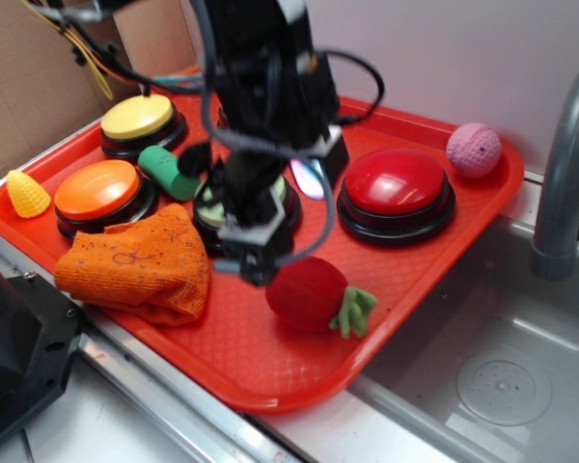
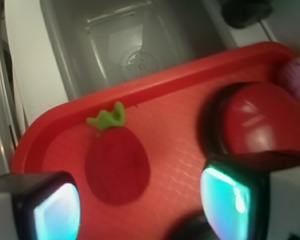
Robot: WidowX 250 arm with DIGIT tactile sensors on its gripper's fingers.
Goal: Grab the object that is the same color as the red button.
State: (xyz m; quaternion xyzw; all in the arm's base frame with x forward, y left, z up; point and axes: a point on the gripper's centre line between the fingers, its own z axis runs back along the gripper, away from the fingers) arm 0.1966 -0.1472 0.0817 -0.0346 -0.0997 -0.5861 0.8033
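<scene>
Red plush, the strawberry (image 1: 309, 292) lay on the tray (image 1: 270, 371) at lower centre of the exterior view, leaf tuft (image 1: 355, 311) pointing right, below the red button (image 1: 396, 183). The tool (image 1: 259, 258) hung just left of it, pads (image 2: 55, 210) apart and empty. It probably needed shifting right to straddle the body, not the floppy leaf, before descending and closing.

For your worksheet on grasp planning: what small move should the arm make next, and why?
Probably lower over the plush strawberry. The wrist view shows the open gripper with fingers apart and the strawberry between them but lying untouched on the red tray.
</scene>
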